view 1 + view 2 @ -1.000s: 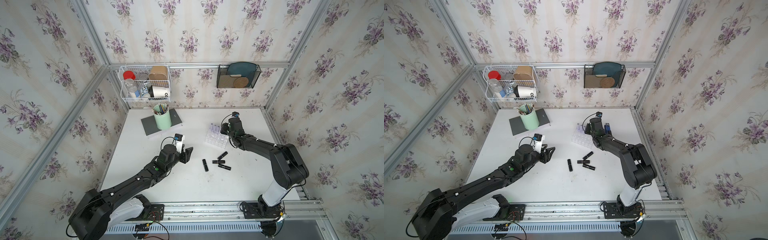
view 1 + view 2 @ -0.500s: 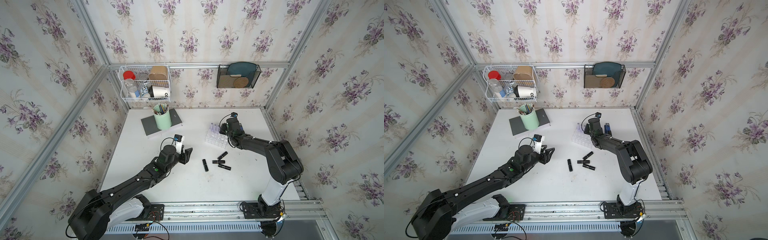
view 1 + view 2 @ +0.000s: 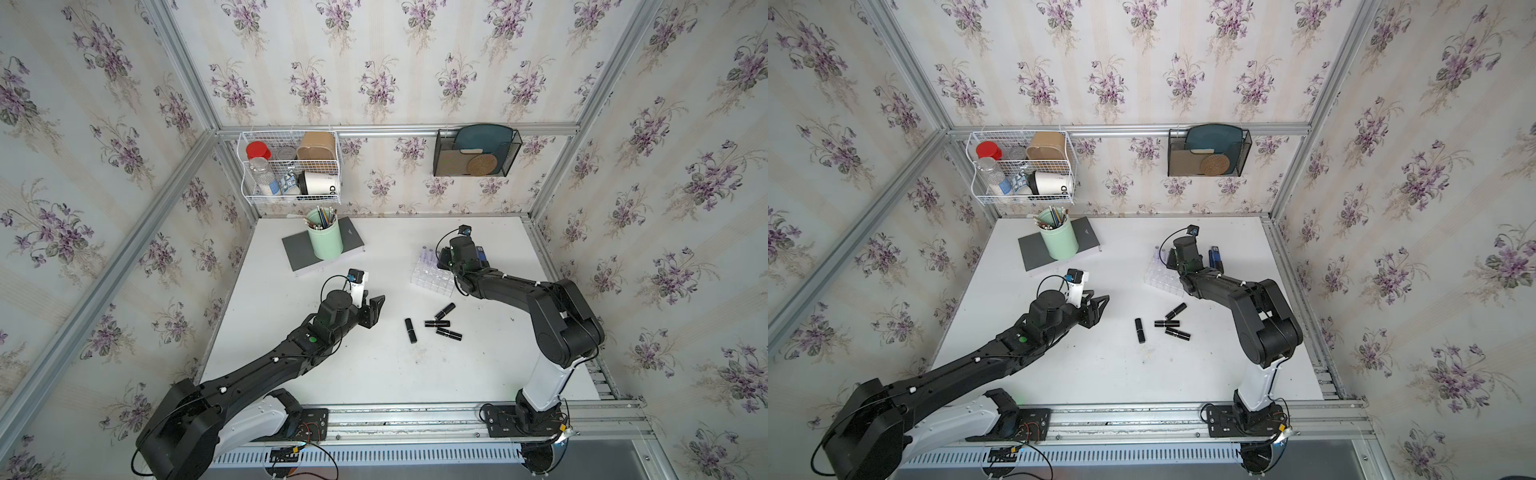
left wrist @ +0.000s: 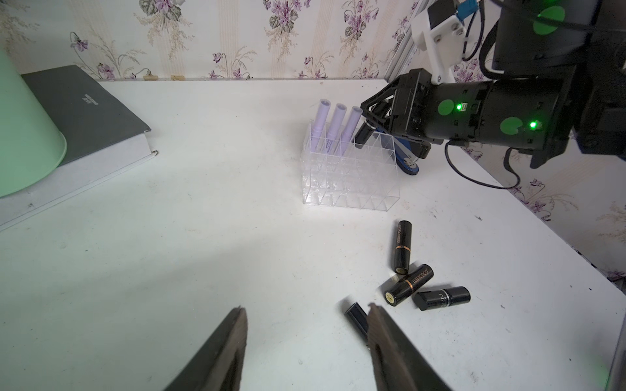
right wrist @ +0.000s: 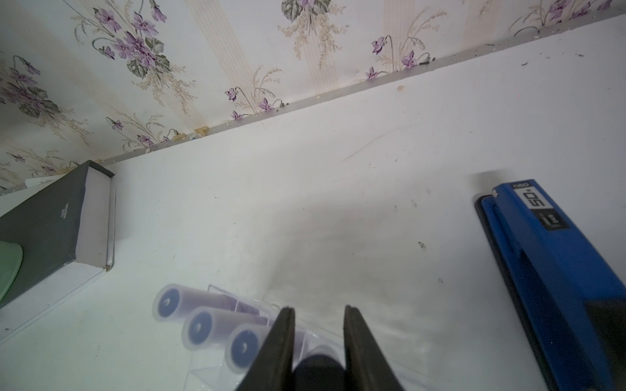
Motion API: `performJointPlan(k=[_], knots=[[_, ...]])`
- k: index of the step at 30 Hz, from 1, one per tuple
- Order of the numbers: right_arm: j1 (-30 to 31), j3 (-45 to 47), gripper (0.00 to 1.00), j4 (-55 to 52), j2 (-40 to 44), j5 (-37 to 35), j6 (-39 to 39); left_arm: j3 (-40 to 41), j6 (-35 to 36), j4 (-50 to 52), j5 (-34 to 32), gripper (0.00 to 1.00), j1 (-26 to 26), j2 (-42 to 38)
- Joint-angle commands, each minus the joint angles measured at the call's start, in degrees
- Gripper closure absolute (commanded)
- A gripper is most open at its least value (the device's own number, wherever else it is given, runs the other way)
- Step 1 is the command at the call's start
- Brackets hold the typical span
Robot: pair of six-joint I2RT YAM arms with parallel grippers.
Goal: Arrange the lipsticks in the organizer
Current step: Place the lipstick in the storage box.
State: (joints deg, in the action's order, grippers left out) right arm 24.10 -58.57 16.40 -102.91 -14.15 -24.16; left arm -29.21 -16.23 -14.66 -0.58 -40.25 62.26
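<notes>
Top views: the clear plastic grid organizer (image 3: 432, 277) sits right of centre on the white desk (image 3: 374, 374). Three pale lilac lipstick tubes (image 3: 428, 255) stand in its back row. Four glossy black lipstick tubes (image 3: 437, 323) lie loose in front of it, three bunched together and one apart. We judge three placed, one going in, four left. The right arm is folded at the elbow, with the right gripper (image 3: 441, 258) over the organizer's back edge. The left arm is stretched low, with the left gripper (image 3: 372, 305) beside the loose tubes.

Left wrist: the left jaws are spread with nothing between them. A fifth black lipstick tube (image 4: 363, 132) hangs tilted at the right gripper's tip, its lower end in the cell just beside the third lilac tube.

Right wrist: the right jaws stand narrow, touching that tube on both sides. We read it as a pinch.
</notes>
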Motion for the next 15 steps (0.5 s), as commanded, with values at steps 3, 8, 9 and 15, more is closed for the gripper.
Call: performJointPlan(k=[3, 8, 9, 15], knots=[[0.03, 0.93, 0.59, -0.49, 3.09, 1.74, -1.07, 0.08, -0.45, -0.06, -0.29, 0.4, 0.0, -0.43], [-1.29, 3.17, 0.58, -2.64, 9.01, 3.96, -3.56, -0.17, 0.0, 0.77, -0.66, 0.4, 0.0, -0.75], [-1.86, 3.8, 0.58, -3.44, 10.46, 4.42, -4.2, -0.29, 0.04, 1.15, -0.84, 0.39, 0.0, -0.74], [-7.24, 8.7, 0.58, -8.53, 18.57, 10.79, -10.14, -4.7, -1.1, 10.66, -0.08, 0.4, -1.33, 3.37]])
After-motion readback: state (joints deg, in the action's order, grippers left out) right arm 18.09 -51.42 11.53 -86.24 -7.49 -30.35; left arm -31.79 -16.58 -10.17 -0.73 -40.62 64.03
